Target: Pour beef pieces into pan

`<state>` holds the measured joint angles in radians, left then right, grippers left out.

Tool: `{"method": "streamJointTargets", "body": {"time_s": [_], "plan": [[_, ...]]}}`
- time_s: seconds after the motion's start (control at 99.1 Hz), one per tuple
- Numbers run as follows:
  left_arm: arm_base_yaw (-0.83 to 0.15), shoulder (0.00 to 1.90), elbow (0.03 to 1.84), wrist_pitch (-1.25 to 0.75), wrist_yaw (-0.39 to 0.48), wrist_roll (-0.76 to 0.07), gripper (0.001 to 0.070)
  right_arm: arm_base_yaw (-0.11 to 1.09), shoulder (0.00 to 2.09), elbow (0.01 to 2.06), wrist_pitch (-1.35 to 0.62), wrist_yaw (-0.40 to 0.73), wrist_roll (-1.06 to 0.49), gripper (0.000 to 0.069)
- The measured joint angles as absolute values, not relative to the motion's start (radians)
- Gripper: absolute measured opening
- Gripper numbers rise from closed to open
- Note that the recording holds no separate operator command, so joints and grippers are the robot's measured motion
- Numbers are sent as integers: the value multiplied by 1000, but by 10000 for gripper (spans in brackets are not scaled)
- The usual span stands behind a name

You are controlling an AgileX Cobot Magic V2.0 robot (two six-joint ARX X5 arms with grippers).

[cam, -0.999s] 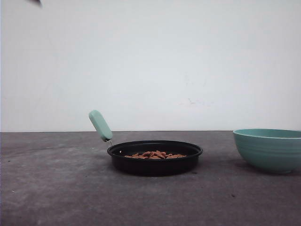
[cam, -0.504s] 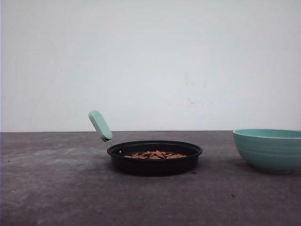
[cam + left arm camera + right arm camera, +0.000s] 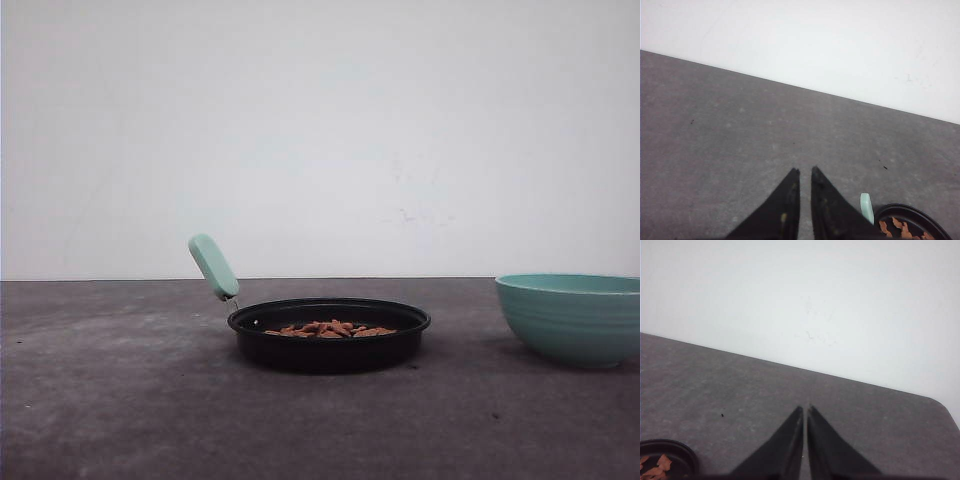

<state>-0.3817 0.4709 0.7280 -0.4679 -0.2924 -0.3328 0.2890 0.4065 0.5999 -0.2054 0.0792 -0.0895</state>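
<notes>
The black pan (image 3: 330,352) stands on the dark table at the middle, its mint-green handle (image 3: 214,266) slanting up to the left. The beef pieces (image 3: 330,328) lie as a low reddish-brown heap inside it. In the left wrist view my left gripper (image 3: 805,170) is shut and empty above bare table, with the pan's rim (image 3: 912,209), handle (image 3: 867,207) and some beef pieces (image 3: 900,225) off to one side. My right gripper (image 3: 805,407) is shut and empty too, apart from the pan's rim (image 3: 667,443) and beef pieces (image 3: 660,462) at the frame corner.
A teal ribbed bowl (image 3: 572,318) stands on the table to the right of the pan, a gap between them. A white wall rises behind the table's far edge. The table's rounded far right corner (image 3: 940,405) appears in the right wrist view.
A dark bit of arm at the top left corner of the front view two seconds ago has gone out of frame. Pan, beef and bowl have stayed put.
</notes>
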Motion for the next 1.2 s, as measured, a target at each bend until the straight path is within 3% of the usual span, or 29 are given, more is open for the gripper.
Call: {"method": "streamJointTargets", "body": {"time_s": [0.464,0.656,0.777,1.2], "plan": [[-382,472,728,-468,-292,-333,14,289,392,600,-206,83,-89,11],[-382,472,728,-468,-292,-333,14,239,328,597,-362,257,-88,11],[-382,472,728,-468,-292,-333,14,181,281,512,-395,311,-57,11],[-382,472,728,-468,-292,-333,14,44,0,87,-332,122,53,11]]}}
